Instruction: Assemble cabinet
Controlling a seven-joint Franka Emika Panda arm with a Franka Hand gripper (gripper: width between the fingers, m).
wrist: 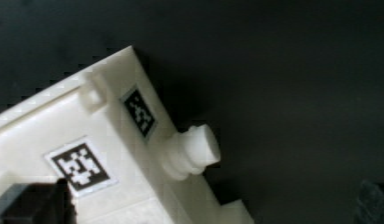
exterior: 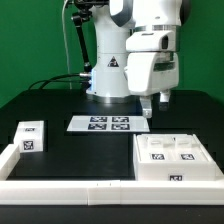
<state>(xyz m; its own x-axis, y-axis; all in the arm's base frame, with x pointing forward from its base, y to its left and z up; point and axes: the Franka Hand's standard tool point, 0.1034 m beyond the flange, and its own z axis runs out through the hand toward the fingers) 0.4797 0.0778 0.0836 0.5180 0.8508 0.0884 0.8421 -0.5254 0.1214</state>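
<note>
The gripper [exterior: 156, 100] hangs from the white arm [exterior: 150, 45] above the black worktop [exterior: 70, 150], clear of everything. Its short fingers point down with nothing seen between them, and they stand fully open. Just below it and nearer the camera, on the exterior view's right, the cabinet [exterior: 176, 160] lies flat on the worktop. It is a large white box with its compartments facing up and black-and-white tags on its top and near side. The marker board [exterior: 108, 124] lies to the exterior view's left of the gripper, in front of the arm's base. Well apart, at the far left, a small tagged white block [exterior: 30, 137] sits beside the low white border wall [exterior: 70, 186]. The wrist view shows a white tagged edge [wrist: 100, 125] with a round stub [wrist: 199, 146] on its side; whether it belongs to the cabinet I cannot tell
</note>
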